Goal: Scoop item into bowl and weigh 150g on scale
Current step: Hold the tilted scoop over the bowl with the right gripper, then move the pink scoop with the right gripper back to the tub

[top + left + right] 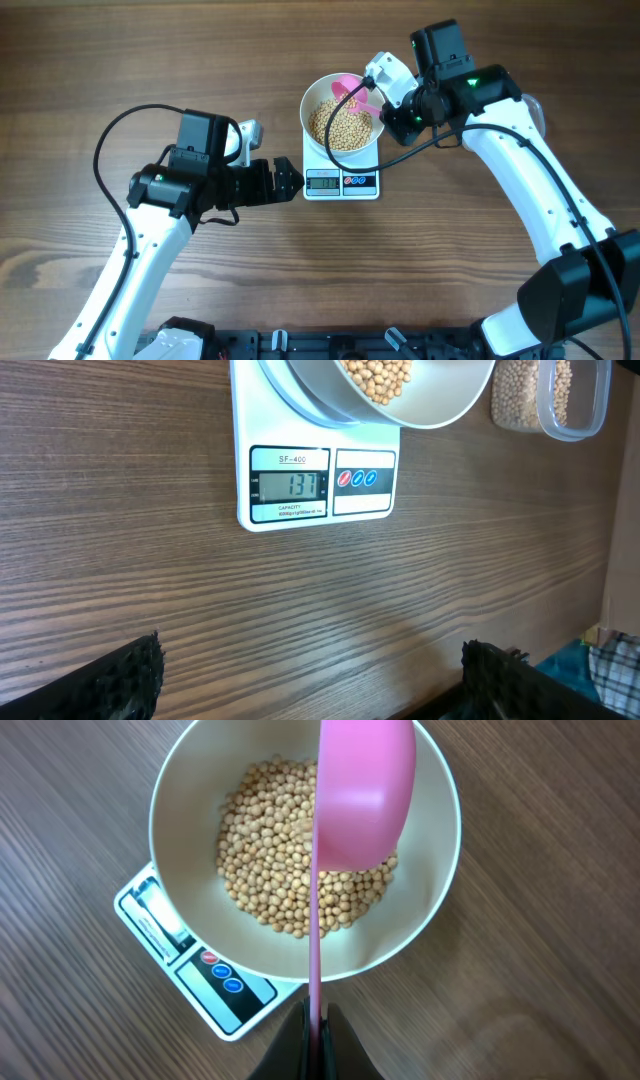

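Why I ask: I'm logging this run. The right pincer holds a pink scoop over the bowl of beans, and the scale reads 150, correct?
Not quite: the scale reads 137, not 150, as the left wrist view shows. The rest stands: the right pincer holds the pink scoop over the bowl of beans.

Wooden table (100, 60), white scale (342, 182), clear bean container (560, 395)
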